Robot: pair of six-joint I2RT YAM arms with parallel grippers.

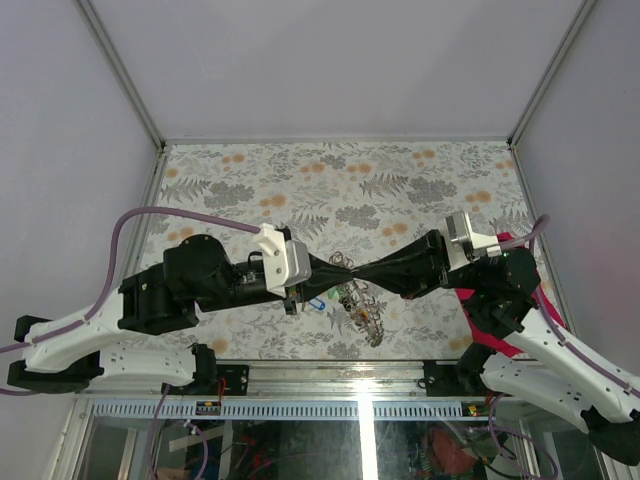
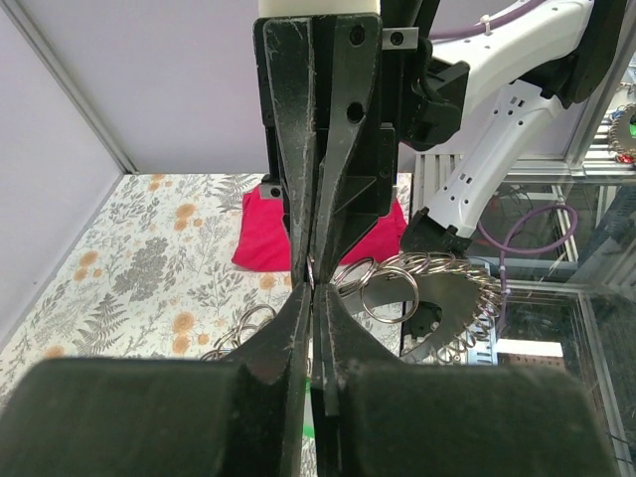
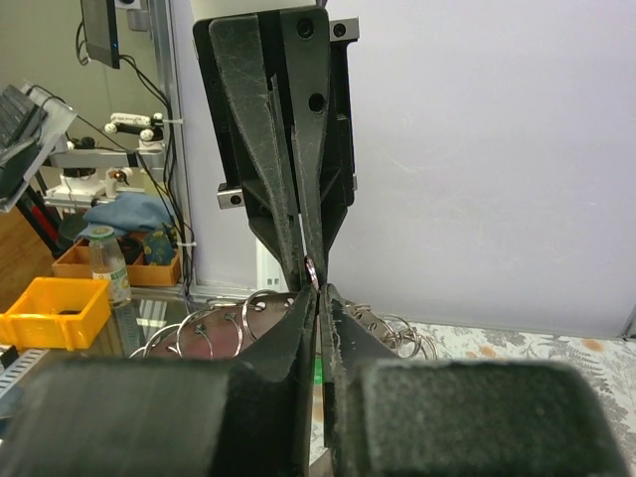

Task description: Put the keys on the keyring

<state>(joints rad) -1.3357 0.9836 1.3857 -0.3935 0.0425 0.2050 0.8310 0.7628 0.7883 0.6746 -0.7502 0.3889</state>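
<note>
One thin round keyring (image 3: 311, 267), pinched, floral table (image 1: 300, 180)

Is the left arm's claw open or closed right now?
Shut: on the left gripper, fingers press together, no gap, a sliver of keyring at the tips.

A crimson cloth (image 2: 260, 240) lies on the floral-patterned table (image 1: 300, 180) (a yellow bin (image 3: 50, 310) sits off it).

This is looking like a robotics lab: grey panels (image 1: 330, 60) are walling the table (image 1: 300, 175), a yellow bin (image 3: 55, 310) and bottle (image 3: 105, 266) sitting behind.
</note>
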